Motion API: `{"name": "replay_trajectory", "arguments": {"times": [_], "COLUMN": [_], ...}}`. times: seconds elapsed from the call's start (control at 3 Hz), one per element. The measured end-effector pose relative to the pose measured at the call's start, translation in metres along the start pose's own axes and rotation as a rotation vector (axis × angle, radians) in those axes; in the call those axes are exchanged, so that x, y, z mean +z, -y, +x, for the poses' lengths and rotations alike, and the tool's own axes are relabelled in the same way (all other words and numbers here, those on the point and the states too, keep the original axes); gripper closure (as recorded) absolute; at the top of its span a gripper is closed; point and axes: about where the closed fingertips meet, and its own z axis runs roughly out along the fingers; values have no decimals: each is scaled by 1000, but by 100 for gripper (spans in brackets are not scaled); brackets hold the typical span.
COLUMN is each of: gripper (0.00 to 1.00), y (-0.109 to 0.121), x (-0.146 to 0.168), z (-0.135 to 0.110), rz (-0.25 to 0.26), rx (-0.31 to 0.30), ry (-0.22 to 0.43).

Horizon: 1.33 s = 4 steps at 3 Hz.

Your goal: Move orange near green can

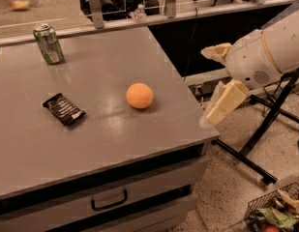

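The orange [139, 95] lies on the grey table [115, 144], right of its middle. The green can [48, 43] stands upright at the table's far left corner, well apart from the orange. My gripper [213, 83] hangs off the table's right edge, to the right of the orange and a little above table height. Its two cream fingers are spread apart and hold nothing.
A flat black snack wrapper [63, 109] lies on the table left of the orange. A drawer handle [109, 200] shows on the table's front. A black stand [265, 129] and a wire basket [275, 211] sit on the floor at the right.
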Motion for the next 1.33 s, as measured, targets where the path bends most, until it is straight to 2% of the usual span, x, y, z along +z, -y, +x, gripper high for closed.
{"name": "replay_trajectory", "arguments": {"times": [0.33,0.67,1.0,1.33], "gripper": [0,0,0,0], "y": [0,9,23,27], "x": [0,22,57,79], "z": [0,-4,-13,-18], "rz": [0,3,-14,-25], "rx": [-1,12,29,41], "ry": [-2,80,204,262]}}
